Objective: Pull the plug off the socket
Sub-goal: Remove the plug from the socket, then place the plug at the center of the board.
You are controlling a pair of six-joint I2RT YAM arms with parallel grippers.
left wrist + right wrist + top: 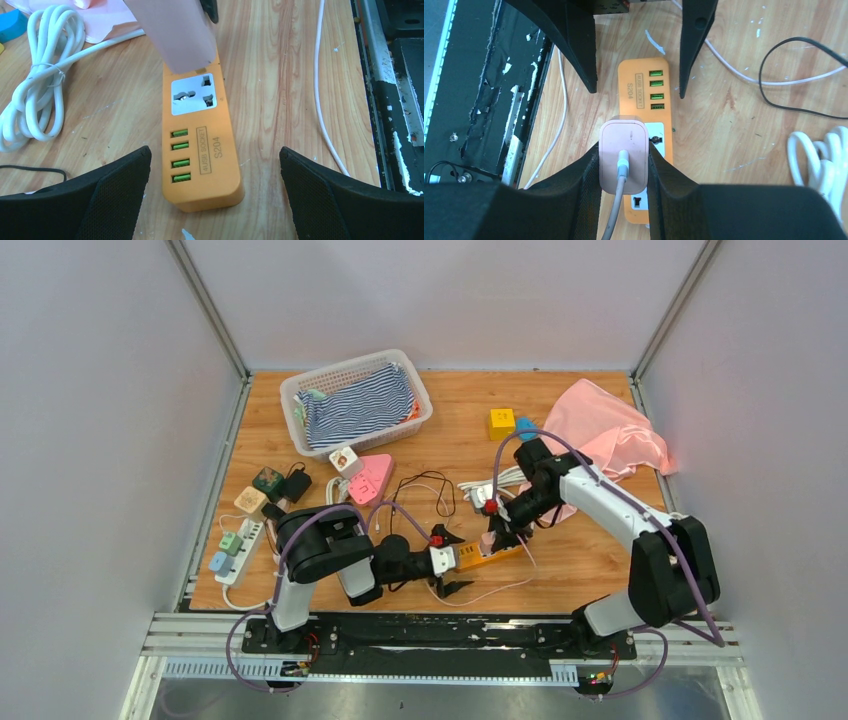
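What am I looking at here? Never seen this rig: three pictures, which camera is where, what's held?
Two small robot arms are bolted at the near edge of a wooden table. The wide picture comes from a fixed camera above and behind them; the other two come from a camera on each wrist.

The right gripper has its jaws shut on the pink plug, which is off the socket, just above the orange power strip. The left gripper has its jaws open, one on either side of the strip's USB end, not touching it.

Elsewhere lie a white basket with striped cloth, a pink cloth, a yellow cube, a coiled white cable and other chargers.
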